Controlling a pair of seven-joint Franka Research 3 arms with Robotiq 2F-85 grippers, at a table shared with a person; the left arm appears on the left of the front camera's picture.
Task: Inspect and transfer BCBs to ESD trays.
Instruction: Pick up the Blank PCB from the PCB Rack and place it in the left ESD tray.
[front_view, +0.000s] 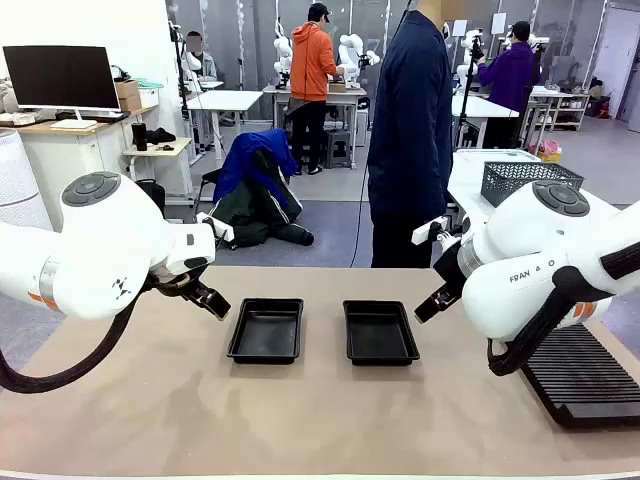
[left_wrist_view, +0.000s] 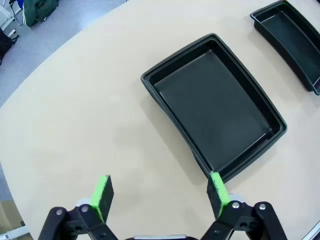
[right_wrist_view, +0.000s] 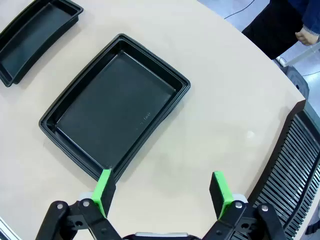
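Two shallow black rectangular plastic ESD trays sit side by side mid-table, long sides parallel, narrow gap btwn them, not touching: left tray (front_view: 265, 331) & right tray (front_view: 380, 333), both flat on the pale beige tabletop (front_view: 300, 420), floors bare black. Left gripper (left_wrist_view: 161, 192), black w/ green pads, is released: jaws spread wide, holding nothing. It hangs above the table just to the outer side of the left tray; in its wrist view one green fingertip (left_wrist_view: 218, 189) lines up w/ that tray's near corner rim, the other is over bare table. Right gripper (right_wrist_view: 161, 192) is the same: jaws wide apart, gripping nothing, above the table on the outer side of the right tray, w/ one fingertip (right_wrist_view: 104, 187) over that tray's corner. A long black ribbed slotted rack (front_view: 585, 375) lies on the table at the robot's right, well apart from both trays. A person in a dark navy coat (front_view: 410, 130) stands at the far side, behind the trays, w/ one hand (right_wrist_view: 306, 35) hanging down. A grey wire mesh basket (front_view: 530, 178) sits on a white table further back, right.
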